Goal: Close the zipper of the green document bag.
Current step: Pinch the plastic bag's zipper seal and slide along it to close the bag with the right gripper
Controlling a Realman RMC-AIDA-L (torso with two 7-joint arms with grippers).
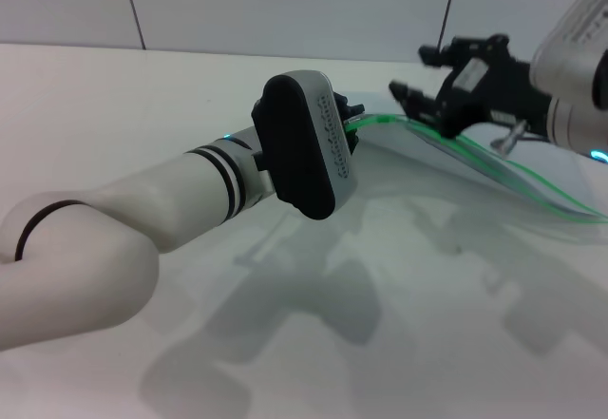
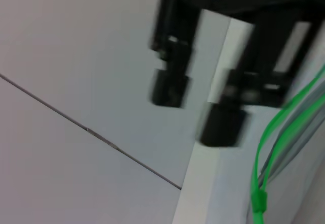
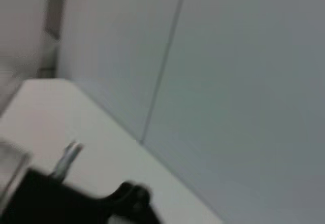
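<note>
The green document bag (image 1: 494, 186) is partly lifted at the right of the white table, translucent, with its bright green zipper (image 1: 475, 161) running along its length. The zipper's near end rises off the table into my left gripper (image 1: 352, 121), which sits mostly hidden behind its wrist housing and is shut on that end. My right gripper (image 1: 410, 72) hovers open just above the zipper, a little to the right of the left one. In the left wrist view the right gripper (image 2: 197, 107) hangs open beside the green zipper (image 2: 264, 148). I cannot make out the slider.
The table's far edge (image 2: 190, 183) meets a pale panelled wall (image 1: 285, 1) close behind both grippers. My left forearm (image 1: 142, 219) stretches across the table from the lower left. A small metal pin (image 1: 513, 135) sticks out under the right wrist.
</note>
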